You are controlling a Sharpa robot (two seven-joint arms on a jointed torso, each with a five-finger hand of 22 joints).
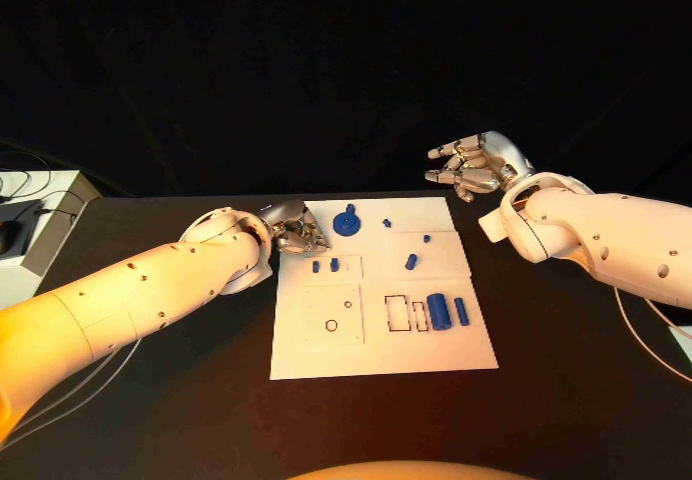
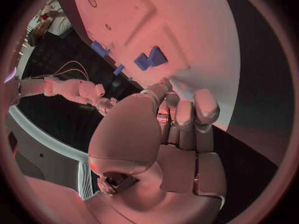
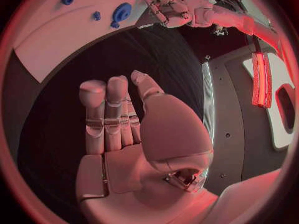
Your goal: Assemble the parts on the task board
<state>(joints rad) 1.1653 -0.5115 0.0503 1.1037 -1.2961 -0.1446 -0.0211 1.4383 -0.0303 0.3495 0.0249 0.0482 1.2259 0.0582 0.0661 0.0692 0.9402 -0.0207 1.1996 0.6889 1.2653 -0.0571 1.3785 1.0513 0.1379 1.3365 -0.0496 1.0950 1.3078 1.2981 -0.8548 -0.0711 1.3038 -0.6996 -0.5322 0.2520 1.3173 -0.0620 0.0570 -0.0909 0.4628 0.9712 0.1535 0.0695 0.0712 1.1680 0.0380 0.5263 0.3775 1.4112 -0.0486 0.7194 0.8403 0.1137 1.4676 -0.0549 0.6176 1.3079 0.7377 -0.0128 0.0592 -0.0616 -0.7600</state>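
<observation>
The white task board (image 1: 382, 345) lies in the middle of the table. On it are a round blue part (image 1: 346, 222), a small pair of blue parts (image 1: 326, 266), a short blue peg (image 1: 411, 262) and a thick blue cylinder (image 1: 438, 311) next to a thin one (image 1: 462, 310). My left hand (image 1: 290, 228) sits at the board's far left edge with its fingers (image 2: 187, 117) curled in; I see no part among them. The small pair (image 2: 149, 58) lies just on the near side of those fingers. My right hand (image 1: 476, 165) hangs raised past the board's far right corner, fingers (image 3: 109, 112) stretched and holding nothing.
A pale box (image 1: 32, 225) with cables stands at the table's left edge. Outlined recesses (image 1: 405, 312) and a raised plate with holes (image 1: 332, 313) mark the board's near half. Bare black table (image 1: 173, 400) lies around the board.
</observation>
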